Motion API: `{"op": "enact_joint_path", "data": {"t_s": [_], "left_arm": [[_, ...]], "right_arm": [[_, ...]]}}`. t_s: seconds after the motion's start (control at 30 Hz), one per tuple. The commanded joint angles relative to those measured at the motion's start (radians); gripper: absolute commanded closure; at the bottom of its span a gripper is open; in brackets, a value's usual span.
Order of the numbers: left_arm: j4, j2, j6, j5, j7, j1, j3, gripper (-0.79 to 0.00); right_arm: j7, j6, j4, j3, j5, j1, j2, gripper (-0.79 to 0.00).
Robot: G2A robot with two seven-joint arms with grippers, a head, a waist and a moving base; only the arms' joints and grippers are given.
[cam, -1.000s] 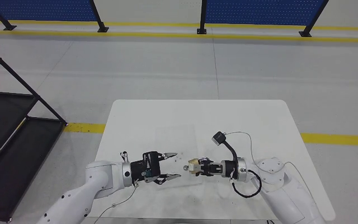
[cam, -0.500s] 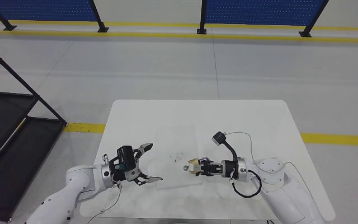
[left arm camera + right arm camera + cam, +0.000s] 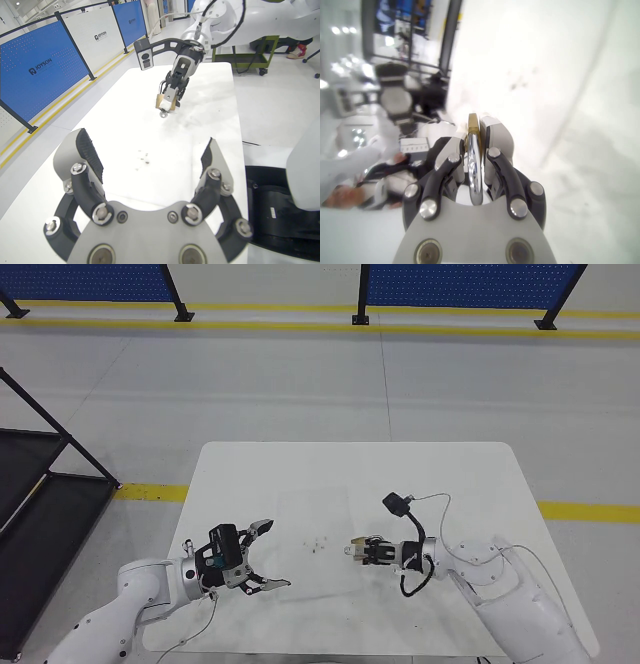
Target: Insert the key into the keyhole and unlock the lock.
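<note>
My right gripper (image 3: 364, 551) is shut on a brass padlock (image 3: 355, 549), just right of the table's middle and close above the surface. In the left wrist view the padlock (image 3: 159, 101) sits between the right gripper's fingers (image 3: 172, 92), with a silver key (image 3: 163, 115) sticking out of its lower end. The right wrist view shows the brass body (image 3: 472, 122) and silver shackle (image 3: 475, 165) clamped between the pads (image 3: 495, 135). My left gripper (image 3: 268, 556) stands open at the table's front left, well apart from the lock, its fingers (image 3: 85, 150) spread wide around nothing.
The white table (image 3: 450, 484) carries several small dark specks (image 3: 318, 544) between the two grippers. A black rack (image 3: 40, 514) stands off the table's left side. Blue barriers (image 3: 460, 284) line the far floor.
My left gripper drew back to the left, away from the lock and key, then stayed still. The right gripper shifted slightly right and farther back with the padlock.
</note>
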Motion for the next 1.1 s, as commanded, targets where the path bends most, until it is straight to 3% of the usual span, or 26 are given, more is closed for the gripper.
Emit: {"op": "enact_joint_path", "data": {"t_s": [0.0, 0.07, 0.2, 0.6, 0.67, 0.7, 0.73, 1.07], "left_arm": [[0.000, 0.000, 0.000, 0.000, 0.000, 0.000, 0.000, -0.785], [0.000, 0.000, 0.000, 0.000, 0.000, 0.000, 0.000, -0.785], [0.000, 0.000, 0.000, 0.000, 0.000, 0.000, 0.000, -0.785], [0.000, 0.000, 0.000, 0.000, 0.000, 0.000, 0.000, -0.785], [0.000, 0.000, 0.000, 0.000, 0.000, 0.000, 0.000, -0.785], [0.000, 0.000, 0.000, 0.000, 0.000, 0.000, 0.000, -0.785], [0.000, 0.000, 0.000, 0.000, 0.000, 0.000, 0.000, -0.785], [0.000, 0.000, 0.000, 0.000, 0.000, 0.000, 0.000, -0.785]], "right_arm": [[-0.007, 0.096, 0.004, -0.006, -0.077, 0.013, 0.001, 0.000], [-0.031, 0.213, 0.013, -0.040, -0.215, 0.026, 0.001, 0.000], [-0.029, 0.337, 0.048, -0.107, -0.292, 0.060, -0.013, 0.000], [-0.019, 0.427, 0.091, -0.161, -0.317, 0.105, -0.034, 0.000], [-0.019, 0.429, 0.085, -0.158, -0.322, 0.102, -0.033, -0.360], [-0.020, 0.430, 0.081, -0.156, -0.325, 0.100, -0.033, -0.717], [-0.020, 0.431, 0.078, -0.154, -0.327, 0.098, -0.033, -0.785], [-0.040, 0.442, 0.034, -0.136, -0.360, 0.072, -0.028, -0.785]]}}
